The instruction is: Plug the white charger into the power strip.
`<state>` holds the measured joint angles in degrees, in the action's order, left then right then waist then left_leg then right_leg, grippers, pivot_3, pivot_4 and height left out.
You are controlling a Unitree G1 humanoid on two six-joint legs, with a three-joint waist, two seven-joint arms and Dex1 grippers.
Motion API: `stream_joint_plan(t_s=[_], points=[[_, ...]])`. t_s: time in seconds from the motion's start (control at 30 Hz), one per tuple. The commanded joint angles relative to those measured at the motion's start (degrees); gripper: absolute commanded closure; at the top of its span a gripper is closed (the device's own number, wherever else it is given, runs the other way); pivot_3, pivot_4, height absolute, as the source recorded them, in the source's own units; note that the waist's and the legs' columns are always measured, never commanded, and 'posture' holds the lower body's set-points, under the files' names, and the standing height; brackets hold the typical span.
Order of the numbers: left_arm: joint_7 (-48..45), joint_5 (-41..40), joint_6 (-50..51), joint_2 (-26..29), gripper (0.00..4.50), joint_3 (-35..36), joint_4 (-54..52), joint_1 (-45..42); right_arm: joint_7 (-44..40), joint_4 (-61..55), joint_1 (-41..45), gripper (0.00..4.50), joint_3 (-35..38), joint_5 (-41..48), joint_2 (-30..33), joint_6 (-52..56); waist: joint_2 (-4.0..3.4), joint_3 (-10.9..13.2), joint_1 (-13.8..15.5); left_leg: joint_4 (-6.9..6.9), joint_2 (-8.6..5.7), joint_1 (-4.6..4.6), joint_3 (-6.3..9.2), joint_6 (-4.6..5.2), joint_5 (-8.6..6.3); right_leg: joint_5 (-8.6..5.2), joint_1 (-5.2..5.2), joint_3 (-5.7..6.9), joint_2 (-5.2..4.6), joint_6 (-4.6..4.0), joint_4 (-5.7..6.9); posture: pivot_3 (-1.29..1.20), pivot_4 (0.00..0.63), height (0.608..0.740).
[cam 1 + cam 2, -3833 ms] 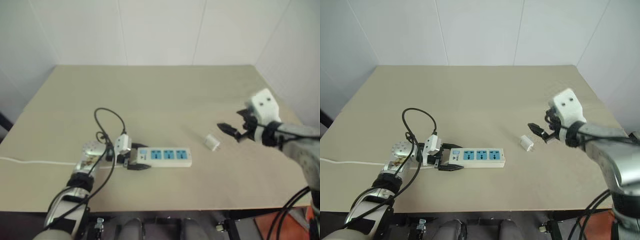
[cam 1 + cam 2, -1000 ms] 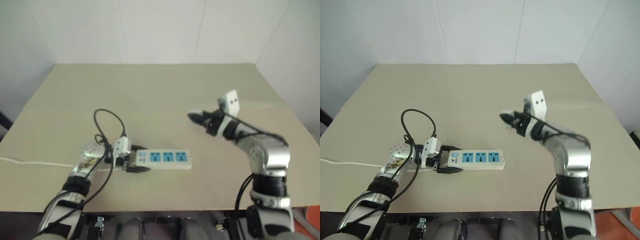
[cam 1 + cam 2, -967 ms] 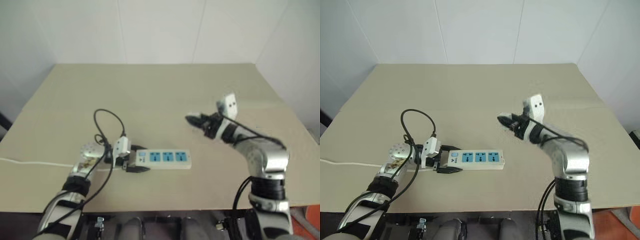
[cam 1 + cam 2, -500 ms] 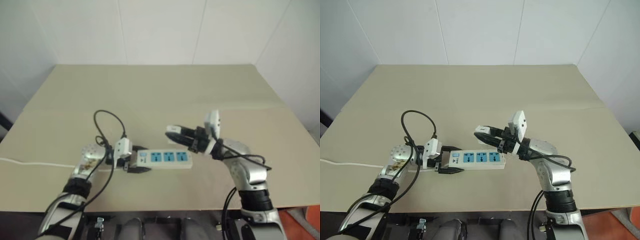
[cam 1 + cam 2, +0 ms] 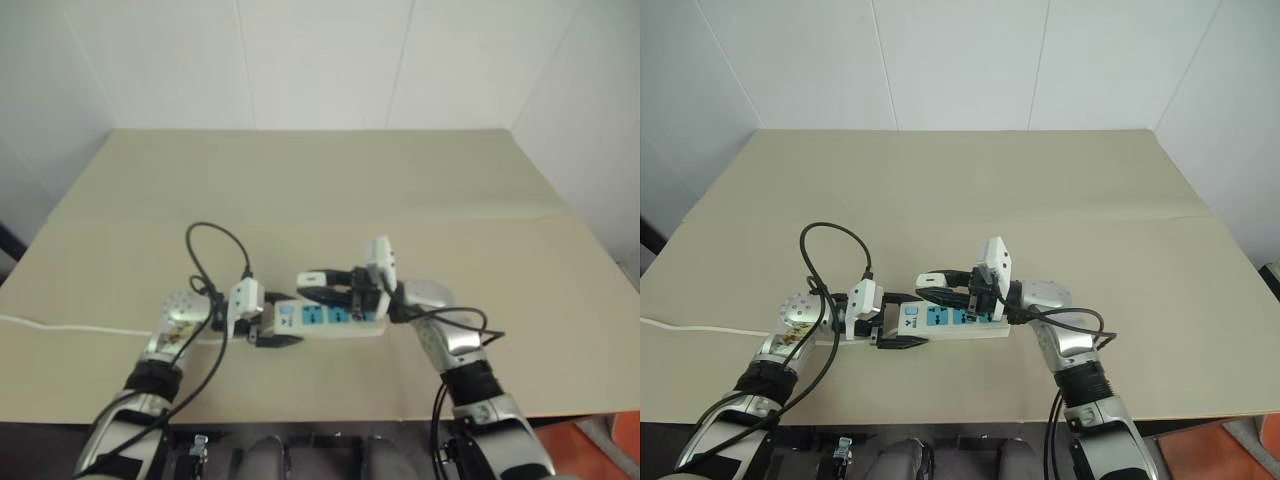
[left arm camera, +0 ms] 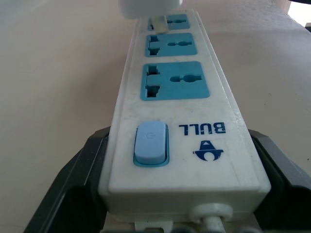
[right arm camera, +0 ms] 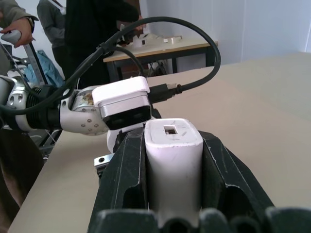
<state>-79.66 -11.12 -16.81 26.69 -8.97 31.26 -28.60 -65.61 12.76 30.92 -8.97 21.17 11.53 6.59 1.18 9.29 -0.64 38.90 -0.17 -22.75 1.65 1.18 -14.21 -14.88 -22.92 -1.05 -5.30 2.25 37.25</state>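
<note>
The power strip (image 5: 332,318) is a flat white bar with three blue sockets, lying near the table's front edge. My left gripper (image 5: 283,320) is shut on its switch end, one black finger (image 6: 73,189) on each long side. The white charger (image 7: 172,160) sits upright between the fingers of my right gripper (image 5: 932,283), which is shut on it. That gripper points leftward just above the strip's sockets. In the left wrist view the white charger (image 6: 150,6) hangs over the far sockets with a metal prong showing beneath it.
A black cable (image 5: 215,245) loops up from my left wrist over the beige table (image 5: 320,190). The strip's thin white cord (image 5: 60,325) runs off to the left edge. People (image 7: 92,29) stand by another table in the background of the right wrist view.
My right gripper, which stood open beside the charger on the table, now grips it and has swung left and down over the strip. The left gripper and strip stayed put.
</note>
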Motion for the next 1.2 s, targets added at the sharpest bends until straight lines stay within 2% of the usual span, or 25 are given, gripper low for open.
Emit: stream_joint_plan(t_s=[0.03,0.5,1.2], points=[[-0.52,1.34,0.67,-0.36,1.16,-2.24,-0.98,1.93,-1.07,1.80,1.11,3.40,-0.03,-0.82,-0.30,-4.18,0.00,0.00,0.00,0.00,0.00,0.00,0.00,0.00,0.00,0.00,0.00,0.00,0.00,0.00,0.00,0.00,0.150,0.740],[-0.58,1.12,1.72,0.19,1.16,-2.10,-2.77,2.84,-0.84,4.21,0.90,3.40,-0.94,-2.10,-1.76,-6.95,-0.01,-0.01,-0.10,0.00,0.01,0.00,0.00,0.00,0.00,0.00,-0.03,-0.01,0.00,0.00,0.04,0.00,0.150,0.740],[-0.41,1.23,1.52,0.39,1.16,-2.11,-2.66,2.94,-1.85,7.55,0.25,3.40,-0.79,-3.65,0.30,-8.83,-0.01,-0.01,-0.05,0.00,0.01,0.00,0.00,0.00,0.00,0.00,-0.03,-0.01,0.00,0.00,0.05,0.00,0.150,0.740]])
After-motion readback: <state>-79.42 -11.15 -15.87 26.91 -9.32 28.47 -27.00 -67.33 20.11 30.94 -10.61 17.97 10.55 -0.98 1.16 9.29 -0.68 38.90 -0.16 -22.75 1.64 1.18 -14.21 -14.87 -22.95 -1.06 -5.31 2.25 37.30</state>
